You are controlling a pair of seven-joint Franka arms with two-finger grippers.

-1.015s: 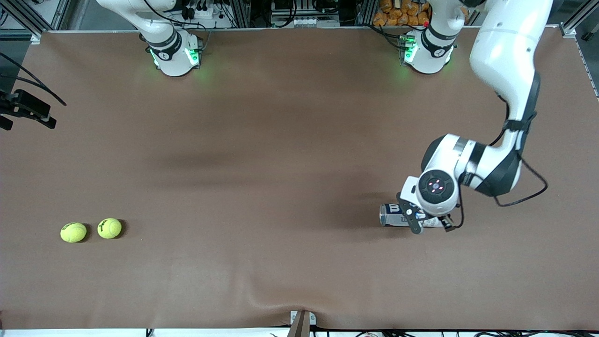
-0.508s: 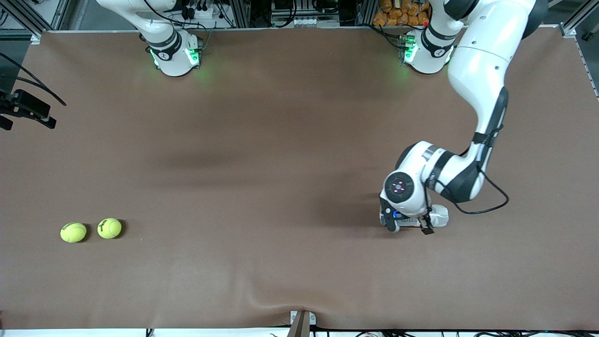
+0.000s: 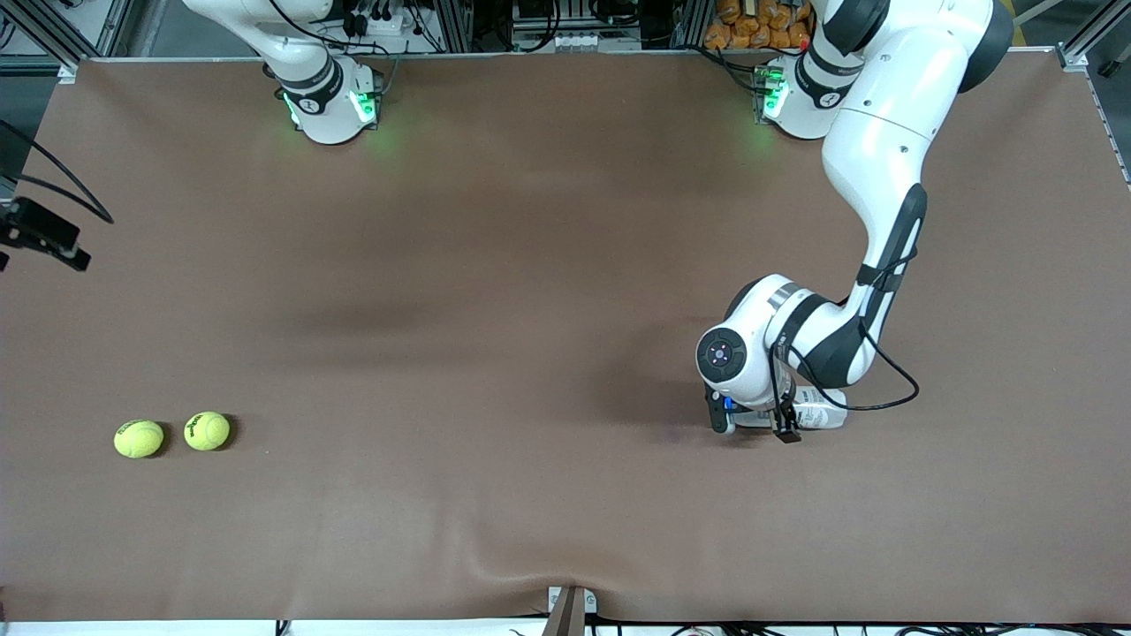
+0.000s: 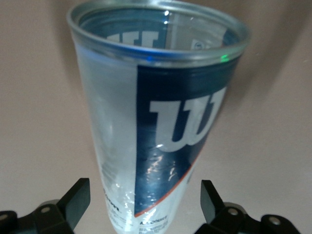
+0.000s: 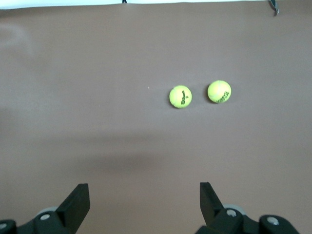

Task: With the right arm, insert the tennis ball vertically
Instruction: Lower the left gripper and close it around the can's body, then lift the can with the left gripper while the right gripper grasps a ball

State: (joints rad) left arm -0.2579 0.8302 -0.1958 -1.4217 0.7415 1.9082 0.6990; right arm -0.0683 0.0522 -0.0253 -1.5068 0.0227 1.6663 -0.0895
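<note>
A brown table (image 3: 530, 265) fills the room's centre, with 2 robot arms based along one edge. The left gripper (image 3: 747, 422) is down at table level toward the left arm's end, its fingers (image 4: 73, 200) spread wide on either side of a clear tennis ball can (image 4: 156, 112) that lies on its side; the fingers bracket the can without touching it. The can carries a dark blue label with a large white W, and its open mouth shows no ball inside. From the high camera only the can's pale end (image 3: 817, 415) shows past the wrist. The 2 yellow tennis balls, the nearer-to-centre ball (image 3: 207, 431) and the outer ball (image 3: 139, 438), sit just beside each other toward the right arm's end of the table, well apart from the can. The right gripper (image 5: 144, 204) hangs high above the table with its fingers spread wide and nothing between them, the 2 balls in its view below; only a dark piece of it shows at the edge of the high view. The step in hand looks to be the left arm taking hold of the can so it can be stood upright (the task calls for a vertical insert). To do it well, the fingers should close squarely across the can's body, firmly enough that the smooth plastic does not roll or slip, yet gently, since thin walls may flex.
</note>
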